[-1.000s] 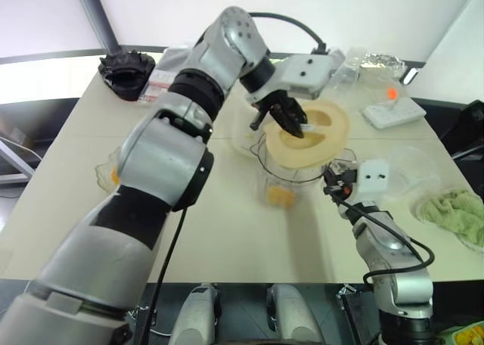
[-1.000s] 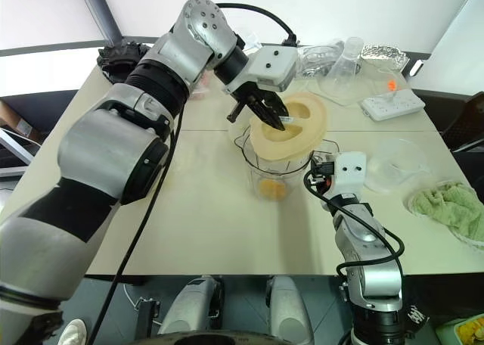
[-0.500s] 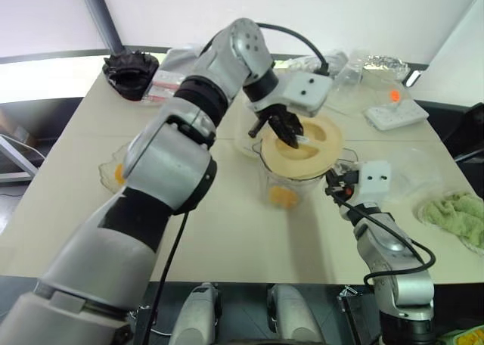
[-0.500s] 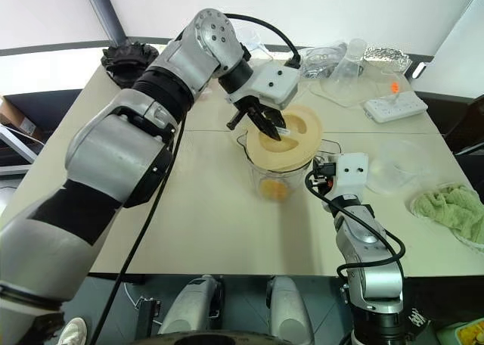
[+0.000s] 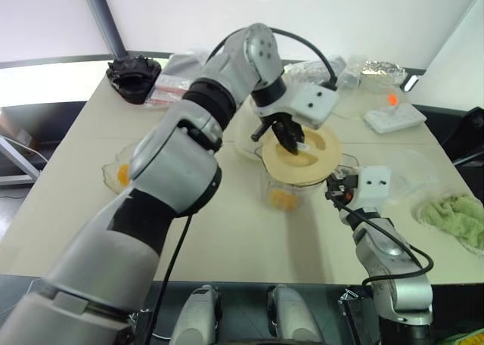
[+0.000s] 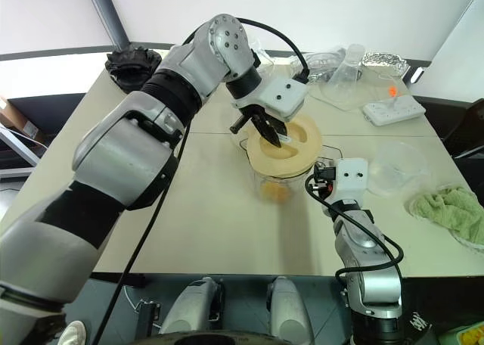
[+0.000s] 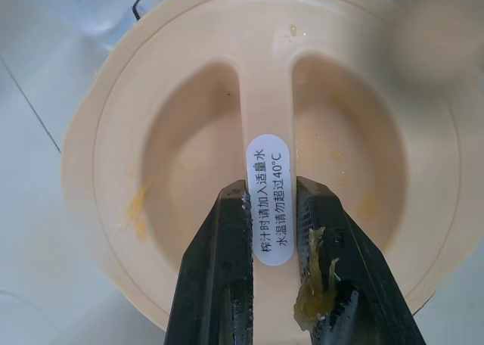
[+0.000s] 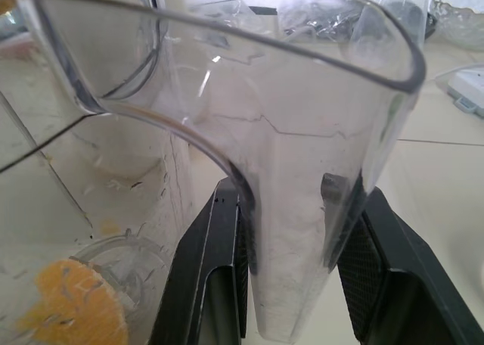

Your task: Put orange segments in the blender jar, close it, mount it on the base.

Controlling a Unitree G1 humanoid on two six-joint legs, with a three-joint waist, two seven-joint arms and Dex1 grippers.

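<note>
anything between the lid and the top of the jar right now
Nothing visible. The left gripper, jaws shut on the lid's centre rib, holds it right over the blender jar. The right gripper grips the jar's handle. Inside, orange segments lie at the bottom.

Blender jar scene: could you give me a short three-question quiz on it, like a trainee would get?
1. True or false: the left claw grips the lid by its centre ridge.
2. What does the right claw hold? A) green cloth B) blender jar handle C) power strip
3. What lies at the jar's bottom?

Key: 1 true; 2 B; 3 orange segments.
</note>
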